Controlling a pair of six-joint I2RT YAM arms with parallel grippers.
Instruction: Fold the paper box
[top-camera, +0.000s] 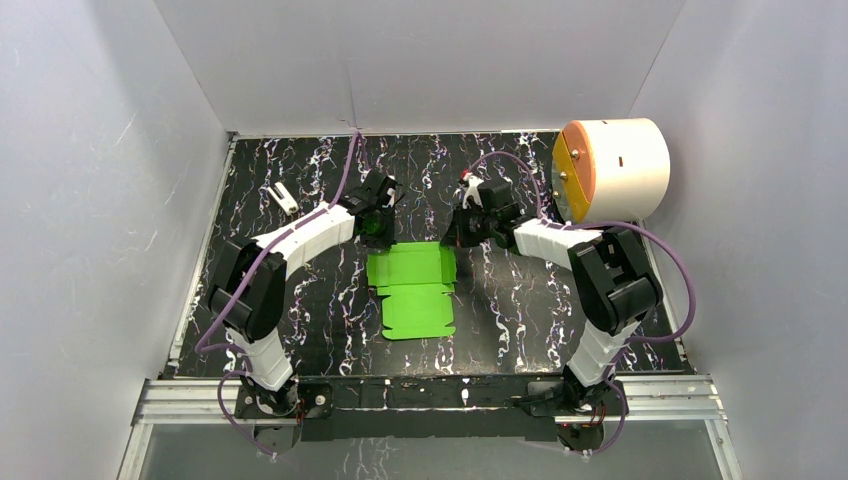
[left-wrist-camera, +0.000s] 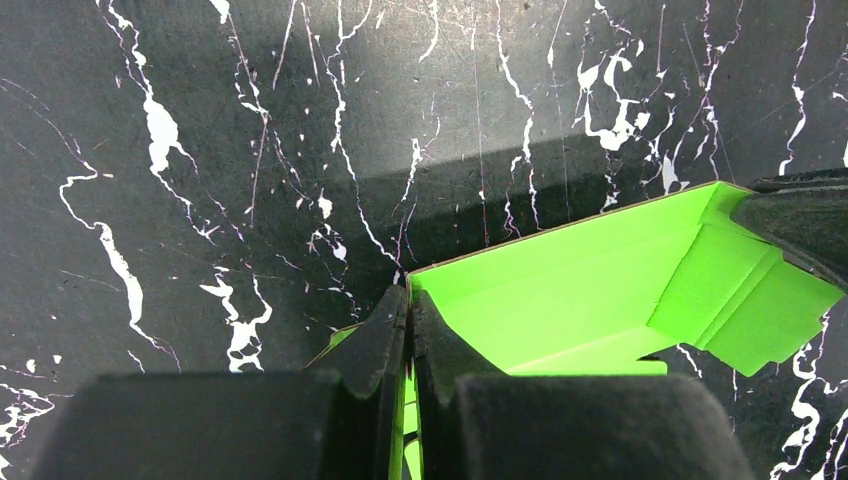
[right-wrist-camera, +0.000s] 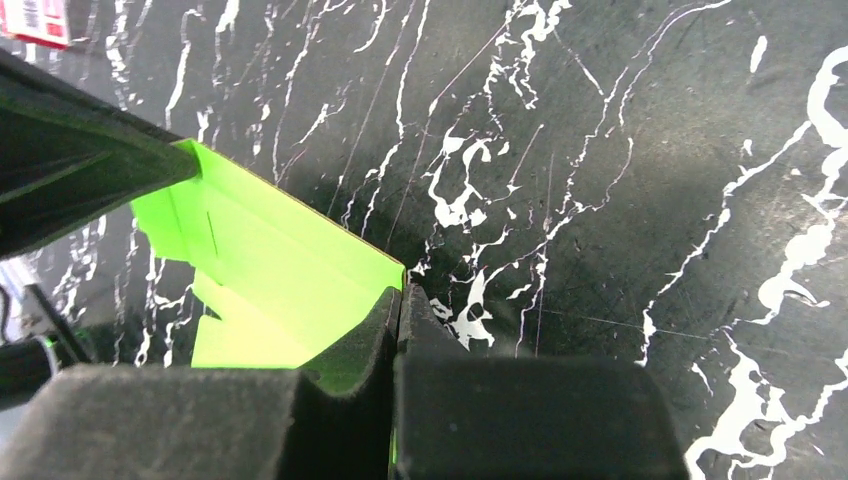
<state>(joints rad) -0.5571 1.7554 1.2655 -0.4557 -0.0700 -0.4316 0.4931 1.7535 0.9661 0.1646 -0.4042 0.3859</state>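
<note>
The green paper box (top-camera: 412, 290) is spread out mid tabletop (top-camera: 520, 310), far edge lifted. Its far corners are pinched tight in the jaws of the left gripper (left-wrist-camera: 409, 315) and right gripper (right-wrist-camera: 399, 310), with open tabletop seen on every side.

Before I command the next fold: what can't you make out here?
- Top external: paper box far corners, hidden under the left gripper and right gripper.
- Left wrist: card between the left fingers, covered by them.
- Right wrist: grip depth behind the right fingers; label cut by the corner.
- Top external: small white object, too small to name.
</note>
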